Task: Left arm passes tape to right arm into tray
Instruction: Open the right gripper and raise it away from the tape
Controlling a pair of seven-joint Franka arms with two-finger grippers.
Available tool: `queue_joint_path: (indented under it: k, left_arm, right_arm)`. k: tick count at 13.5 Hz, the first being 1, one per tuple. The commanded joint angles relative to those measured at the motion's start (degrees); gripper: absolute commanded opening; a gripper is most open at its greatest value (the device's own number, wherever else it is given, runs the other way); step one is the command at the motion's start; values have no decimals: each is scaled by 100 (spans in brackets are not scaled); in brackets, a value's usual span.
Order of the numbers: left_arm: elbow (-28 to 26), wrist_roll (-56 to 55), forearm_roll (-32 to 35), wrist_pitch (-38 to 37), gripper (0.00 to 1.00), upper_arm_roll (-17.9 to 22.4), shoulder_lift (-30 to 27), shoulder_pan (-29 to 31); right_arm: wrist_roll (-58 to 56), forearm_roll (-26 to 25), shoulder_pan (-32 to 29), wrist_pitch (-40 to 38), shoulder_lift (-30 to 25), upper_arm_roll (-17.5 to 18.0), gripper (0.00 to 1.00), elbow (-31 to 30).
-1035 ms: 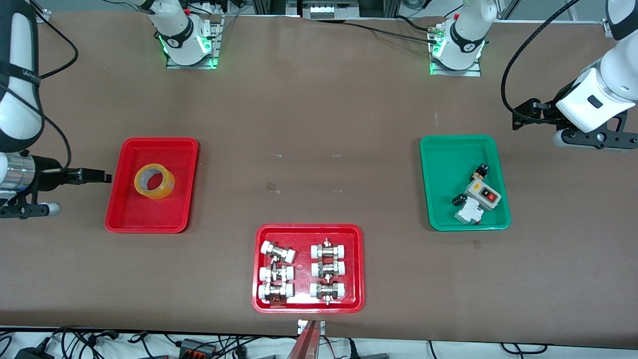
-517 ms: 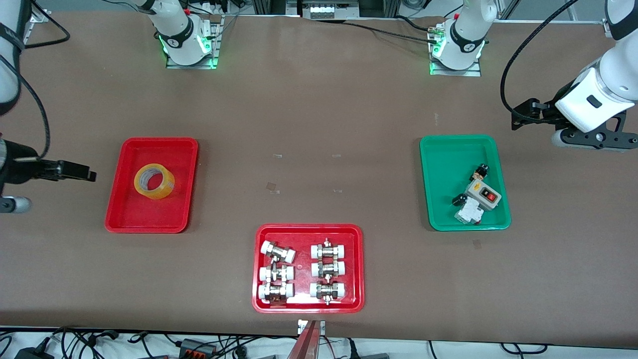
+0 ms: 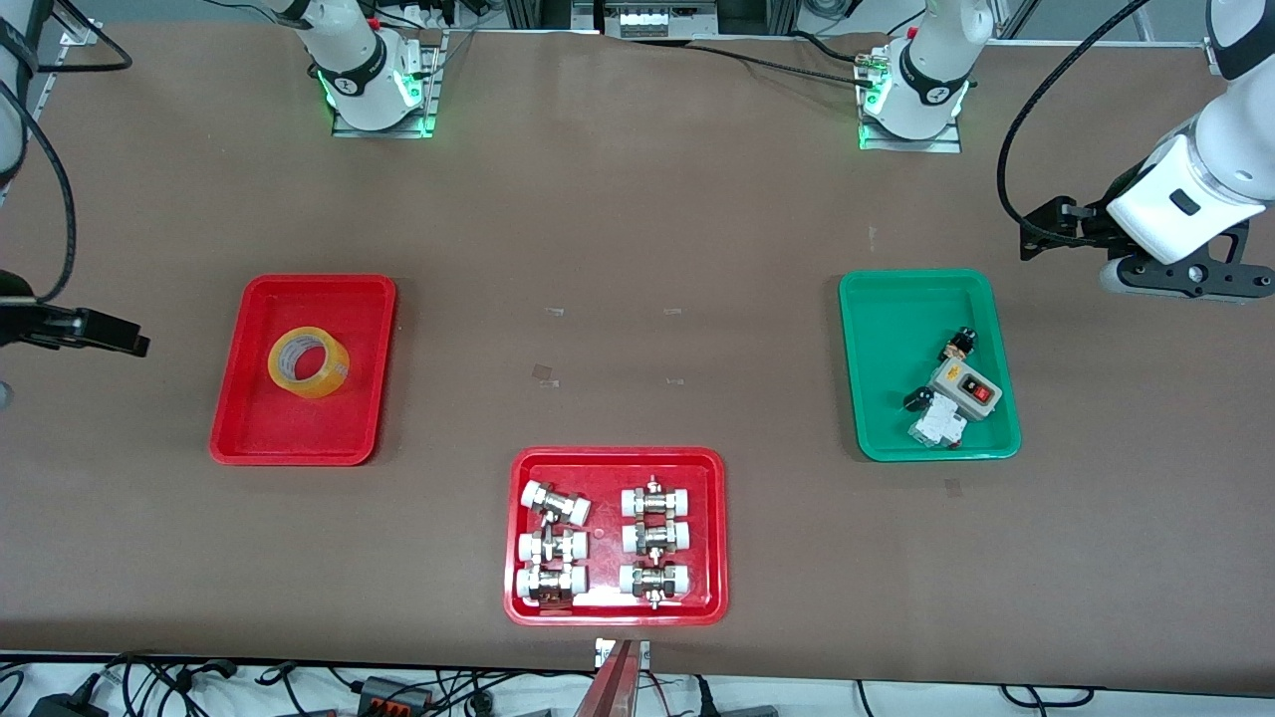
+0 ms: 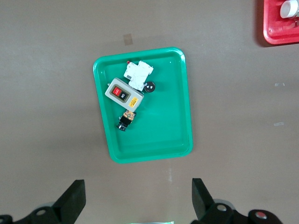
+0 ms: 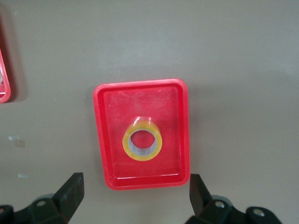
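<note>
The tape (image 3: 309, 361) lies flat inside the plain red tray (image 3: 231, 418), with its hole facing up. It sits a little toward the robots' end of the tray, not touching the rim. So the job looks finished: the tape is where it should be, and no tool is holding it.

The right tool (image 5: 133, 196) is up in the air, off the tray's edge at the right arm's end of the bench. Its two fingers are spread wide and hold nothing. The front view shows only its dark tip at the picture's edge. From here the right arm (image 3: 12, 90) only needs to stay clear of the tray.

Nearer the front camera than the tape's tray is a second red tray (image 3: 518, 538) full of metal fittings with white caps (image 3: 556, 505). There is a wide strip of bare bench (image 3: 618, 219) between the two trays.

Toward the left arm's end, well apart from the tape's tray, lies a green tray (image 3: 896, 309) with a grey switch box (image 3: 964, 386) and small parts in it.

The left tool (image 4: 139, 200) hangs over bare bench just off the green tray. Its fingers are wide open and empty too. The left arm (image 3: 1185, 194) waits there.

There is plenty of open bench in the middle and along the robots' end, so both arms can move without bumping a rim.
</note>
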Motion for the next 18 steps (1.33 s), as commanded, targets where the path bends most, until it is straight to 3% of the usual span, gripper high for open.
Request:
queue_joint_path:
  k: [1, 3, 7, 13, 18]
  left_arm:
    - [-15, -40, -119, 43, 100, -4, -71, -18]
    - [-14, -40, -119, 43, 100, -4, -63, -27]
    - [-15, -40, -119, 131, 100, -4, -45, -62]
    - [-14, -40, -119, 131, 100, -4, -27, -45]
    - [-23, -40, -119, 122, 100, -4, -27, -45]
  right_arm:
    - [41, -121, 38, 408, -388, -20, 100, -370]
    - [41, -130, 21, 857, -775, 6, 100, -1029]
    - [-116, -121, 65, 911, -1075, 32, 100, -1470]
    - [-153, -147, 65, 1711, -2446, 32, 100, -3544]
    - [-258, -121, 47, 1493, -2412, 32, 100, -3222]
